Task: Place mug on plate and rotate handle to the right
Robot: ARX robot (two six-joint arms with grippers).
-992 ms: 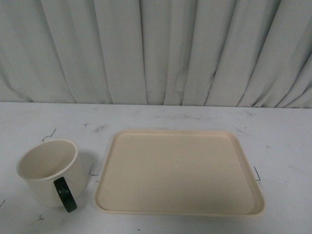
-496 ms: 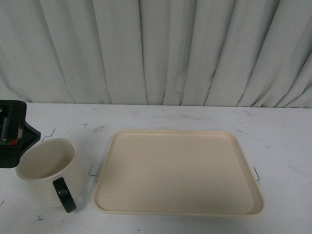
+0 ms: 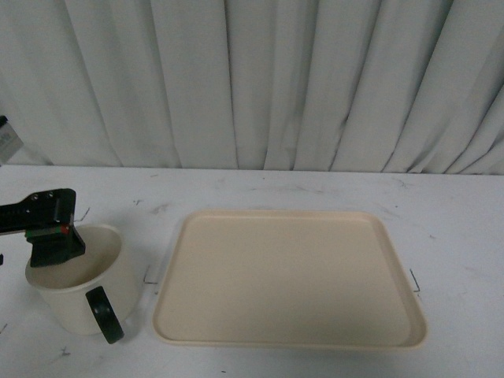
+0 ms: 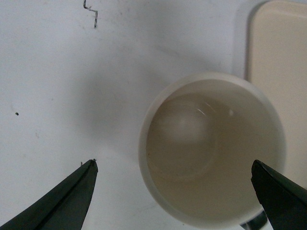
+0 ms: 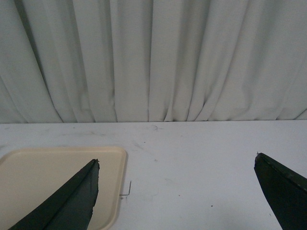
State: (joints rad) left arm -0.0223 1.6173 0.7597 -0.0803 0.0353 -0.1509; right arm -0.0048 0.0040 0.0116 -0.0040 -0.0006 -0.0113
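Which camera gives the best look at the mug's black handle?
The front view: the handle shows whole, a black loop on the mug, facing the camera. The left wrist view looks down into the mug and catches at most a sliver of it at the edge. The right wrist view shows only the plate, table and curtain.

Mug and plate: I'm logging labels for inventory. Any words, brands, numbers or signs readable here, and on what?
None readable.
The mug and plate show plain surfaces.
A red spot on the left gripper is too small to read.
Marks on the table are scuffs, not text.
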